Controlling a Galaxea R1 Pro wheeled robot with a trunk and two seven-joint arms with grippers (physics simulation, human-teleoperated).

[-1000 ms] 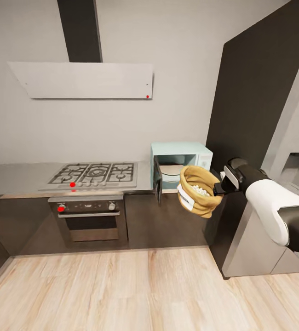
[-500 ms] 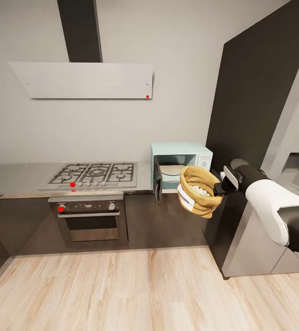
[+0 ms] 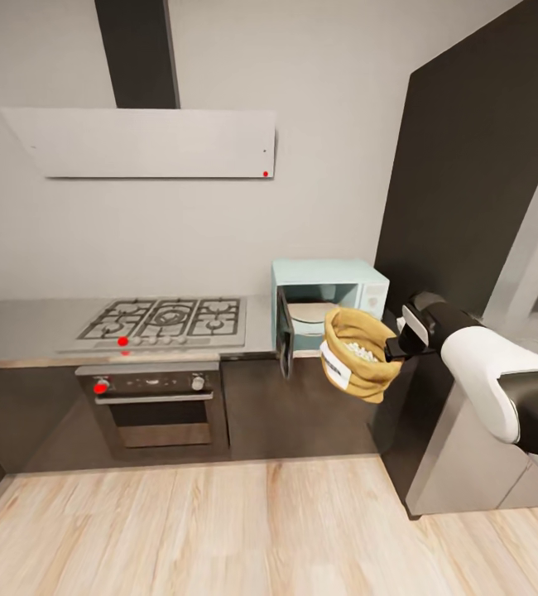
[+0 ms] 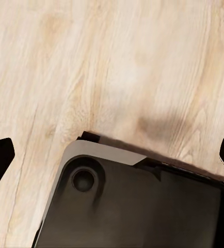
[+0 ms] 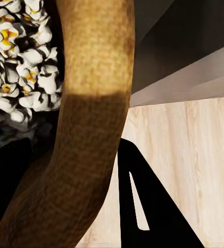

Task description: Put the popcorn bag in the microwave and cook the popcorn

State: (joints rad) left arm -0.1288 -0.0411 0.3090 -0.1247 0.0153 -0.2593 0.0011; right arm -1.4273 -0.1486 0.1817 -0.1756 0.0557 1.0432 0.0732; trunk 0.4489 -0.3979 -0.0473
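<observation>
Head view: the right gripper [image 3: 395, 346] held the popcorn bag [image 3: 353, 354] by its rolled rim, jaws clamped on the cloth, the bag hanging in the air at about 4 o'clock from the open microwave [image 3: 327, 303] on the countertop [image 3: 29, 321], just in front of its cavity. Right wrist view: puffed white popcorn [image 5: 20, 62] lay inside the bag, one dark finger [image 5: 148, 204] showing outside the rim. Left wrist view: the left gripper [image 4: 112, 155] stood with jaws wide over the wooden floor [image 4: 117, 67] and the robot's dark base [image 4: 138, 206].
</observation>
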